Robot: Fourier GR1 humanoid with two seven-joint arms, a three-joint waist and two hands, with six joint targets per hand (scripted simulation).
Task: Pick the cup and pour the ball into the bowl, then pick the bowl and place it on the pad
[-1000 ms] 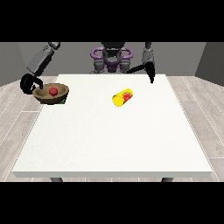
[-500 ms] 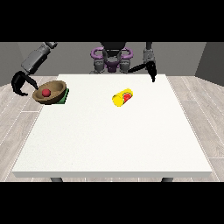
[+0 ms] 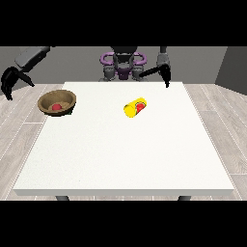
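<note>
The bowl (image 3: 57,102) has been let go within the last second: a second ago it was cupped by the hand at the view's left (image 3: 9,83), half a second ago that hand was already drawn back to its left edge, and now the hand is seen well apart from it, off the table's (image 3: 125,154) left side and raised. Its fingers are seen spread and hold nothing. The bowl is now set at the far-left corner of the table, upright, with the red ball (image 3: 57,106) inside it. A dark green edge, taken to be the pad (image 3: 70,112), is glimpsed under the bowl's near-right rim, so the bowl is judged to be resting on the pad, though most of the pad is hidden.

The cup (image 3: 135,107) is left lying on its side near the table's middle, toward the far edge, the red patch on its side turned to the right; it has not shifted across the three frames. The hand at the view's right (image 3: 165,76) hangs at the far edge, fingers pointing down, apart from the cup and unchanged.

With ball in bowl and bowl released on the pad, the task is judged essentially complete.
</note>
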